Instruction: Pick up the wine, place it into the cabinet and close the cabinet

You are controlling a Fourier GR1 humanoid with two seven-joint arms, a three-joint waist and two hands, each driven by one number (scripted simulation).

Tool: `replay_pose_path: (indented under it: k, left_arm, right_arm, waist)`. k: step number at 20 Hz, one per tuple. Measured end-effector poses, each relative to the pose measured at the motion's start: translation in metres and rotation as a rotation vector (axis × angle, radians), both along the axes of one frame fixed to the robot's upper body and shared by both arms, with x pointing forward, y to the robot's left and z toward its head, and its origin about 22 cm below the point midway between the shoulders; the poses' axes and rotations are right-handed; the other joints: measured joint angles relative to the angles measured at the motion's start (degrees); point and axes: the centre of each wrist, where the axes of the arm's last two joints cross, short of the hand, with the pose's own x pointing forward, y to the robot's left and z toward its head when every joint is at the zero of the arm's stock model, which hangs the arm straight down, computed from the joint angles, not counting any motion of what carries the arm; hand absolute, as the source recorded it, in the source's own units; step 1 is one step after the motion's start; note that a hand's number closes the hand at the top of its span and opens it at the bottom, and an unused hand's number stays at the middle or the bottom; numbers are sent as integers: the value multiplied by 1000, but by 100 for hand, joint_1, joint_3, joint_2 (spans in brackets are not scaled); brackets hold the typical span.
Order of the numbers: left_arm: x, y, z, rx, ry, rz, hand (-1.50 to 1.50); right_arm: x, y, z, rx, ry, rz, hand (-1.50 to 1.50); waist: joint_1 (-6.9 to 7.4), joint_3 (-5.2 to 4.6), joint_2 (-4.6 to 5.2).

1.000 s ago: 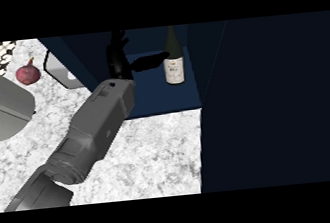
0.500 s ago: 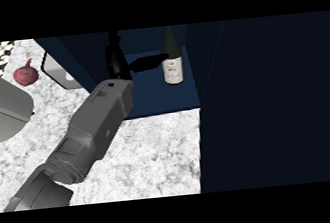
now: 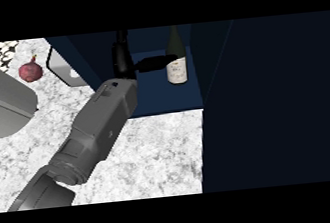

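Coming in from the lower left edge of the head view, a grey forearm (image 3: 89,136) runs diagonally up across the white-speckled marble bench (image 3: 157,154) toward a dark blue cabinet (image 3: 159,96). Which arm it belongs to is hard to say for sure from this angle; it enters at the left side but reaches across, and by its thumb pointing right I take it as the left hand (image 3: 130,64). A second grey shape (image 3: 0,101), broad and rounded, fills the left edge of the view and is an object standing on the bench.

Past the bench's edge, the cabinet's open compartment holds the wine bottle (image 3: 176,62), standing upright on the blue floor of the cabinet, toward its right side. The bottle carries a pale label (image 3: 177,72) with faint dark marks that cannot be read.

The black hand sits inside the compartment just left of the bottle. Its fingers (image 3: 122,50) point up and away, straightened rather than curled, while the thumb (image 3: 155,61) stretches sideways and reaches the bottle near the label's top; it grasps nothing.

To the right, a large dark blue cabinet door (image 3: 278,102) stands open, covering the right side of the view.

Farther back on the left lie a red onion (image 3: 30,71) and a pale box-like object (image 3: 67,70) beside the cabinet wall.
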Motion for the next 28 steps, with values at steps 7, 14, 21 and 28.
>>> replay_pose_path:
  k: [7,14,21,28]
  left_arm:
    - [-8,-8,-4,-75,-87,-77,-150]
    - [-17,-11,-1,-137,-120,-130,-150]
    - [-43,-14,-4,-174,-133,-179,-150]
    - [-90,-11,-12,-234,-136,-238,-150]
  right_arm:
    - [-1,-4,-1,-3,4,-27,-150]
    - [-5,-2,-3,10,34,-26,-150]
    - [-5,0,-3,19,37,-30,-150]
    - [-6,4,-3,35,31,-24,-150]
  waist:
    - [142,3,-65]
    - [243,1,-121]
    - [348,0,-155]
    - [342,0,-149]
